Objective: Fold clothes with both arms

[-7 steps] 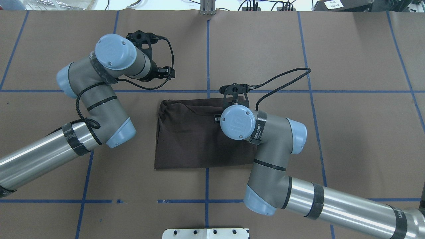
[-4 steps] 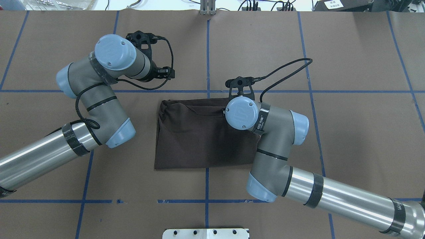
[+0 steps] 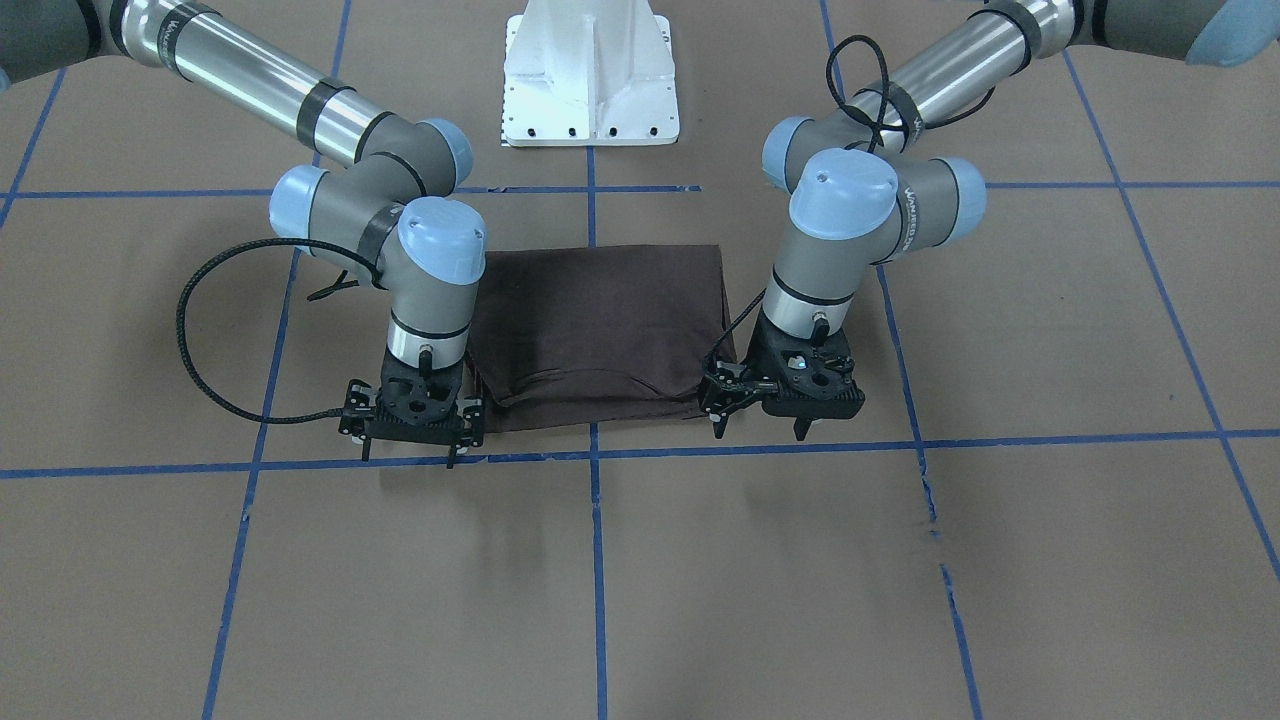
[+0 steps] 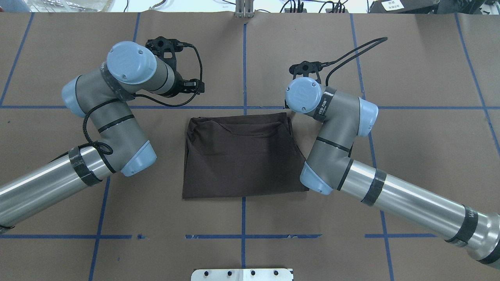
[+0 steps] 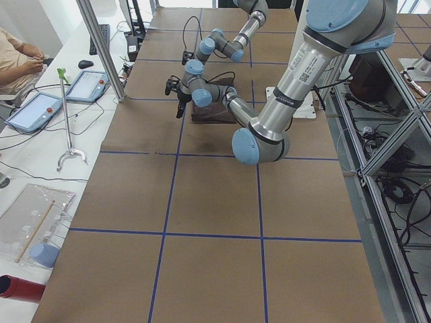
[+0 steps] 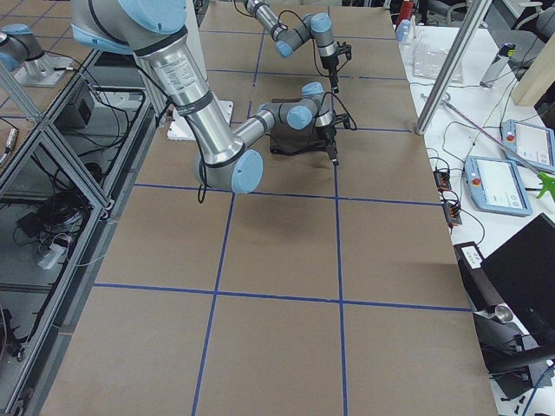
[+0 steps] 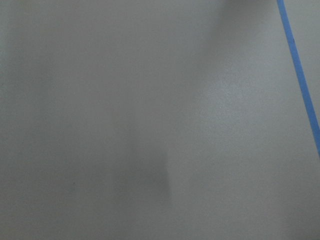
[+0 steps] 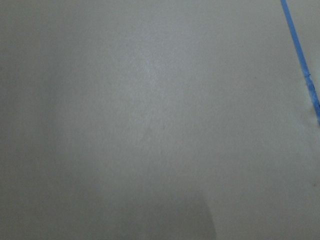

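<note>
Brown paper with blue tape lines (image 4: 243,58) covers the surface (image 4: 410,156), and on it I count one dark brown T-shirt (image 4: 242,160), folded to a rough rectangle, lying flat in the middle between two arms. Each arm carries one end effector: the left end effector (image 3: 759,432) and the right end effector (image 3: 408,455) both have their fingers apart and hold nothing, each just beside one far corner of the T-shirt. Compared with a second ago, the right arm (image 4: 336,132) has moved from above the cloth to beside it, while the left arm (image 4: 113,117) has barely moved.
</note>
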Action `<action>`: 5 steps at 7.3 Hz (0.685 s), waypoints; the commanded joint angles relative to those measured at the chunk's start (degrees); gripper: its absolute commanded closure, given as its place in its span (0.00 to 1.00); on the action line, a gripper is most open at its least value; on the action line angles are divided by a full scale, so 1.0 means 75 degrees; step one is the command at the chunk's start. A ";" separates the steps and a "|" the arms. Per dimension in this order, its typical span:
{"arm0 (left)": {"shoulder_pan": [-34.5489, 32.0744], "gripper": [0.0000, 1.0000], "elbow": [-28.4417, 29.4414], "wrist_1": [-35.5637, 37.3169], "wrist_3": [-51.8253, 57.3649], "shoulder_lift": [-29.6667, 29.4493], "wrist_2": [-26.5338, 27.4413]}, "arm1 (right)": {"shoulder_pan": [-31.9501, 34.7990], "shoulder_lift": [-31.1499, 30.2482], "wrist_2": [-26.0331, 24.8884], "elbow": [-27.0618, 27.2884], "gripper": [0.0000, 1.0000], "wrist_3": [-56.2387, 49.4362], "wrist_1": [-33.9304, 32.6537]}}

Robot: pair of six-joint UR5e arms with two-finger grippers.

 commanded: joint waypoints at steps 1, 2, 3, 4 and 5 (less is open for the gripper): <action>0.0035 0.00 -0.0159 0.0003 0.0011 0.0014 0.0000 | 0.0802 0.0111 0.1832 0.0039 0.00 -0.0732 0.0405; 0.0036 0.00 -0.0497 0.0026 0.0023 0.0258 -0.0035 | 0.1165 0.0052 0.2504 0.0318 0.00 -0.0888 0.0327; 0.0024 0.00 -0.1092 0.0142 0.0104 0.0585 -0.0035 | 0.1528 -0.0111 0.3010 0.0564 0.00 -0.1121 0.0268; 0.0001 0.00 -0.1643 0.0526 0.0279 0.0936 -0.0198 | 0.1903 -0.0367 0.3305 0.0880 0.00 -0.1785 0.0012; -0.0139 0.00 -0.2241 0.1041 0.0895 0.1125 -0.0292 | 0.2324 -0.0637 0.3540 0.1324 0.00 -0.2534 -0.0489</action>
